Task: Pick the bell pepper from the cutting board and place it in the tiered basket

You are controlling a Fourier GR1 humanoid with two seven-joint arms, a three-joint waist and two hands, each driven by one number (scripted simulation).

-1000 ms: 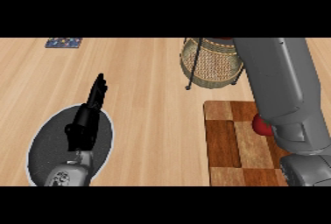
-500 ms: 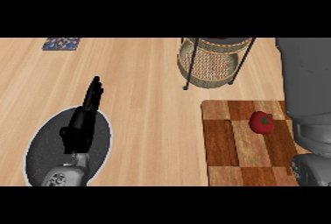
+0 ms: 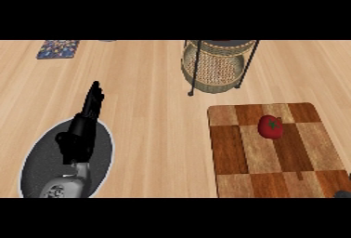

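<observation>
Wooden counter (image 3: 151, 116): bell pepper (image 3: 270, 127) on cutting board (image 3: 274, 153), tiered basket (image 3: 218, 67) beyond; left robot hand (image 3: 83, 125) straight-fingered.

- We take this for a kitchen: a light wooden counter (image 3: 151, 93) fills the view under our left hand (image 3: 81, 132).
- Well to the right of that hand lies a checkered wooden cutting board (image 3: 274, 153) with a red bell pepper (image 3: 270, 127) on it.
- Beyond the hand, up and to the right, stands a wicker tiered basket (image 3: 216, 65) on a dark wire frame.
- A dark round plate (image 3: 48, 162) lies beneath the hand.
</observation>
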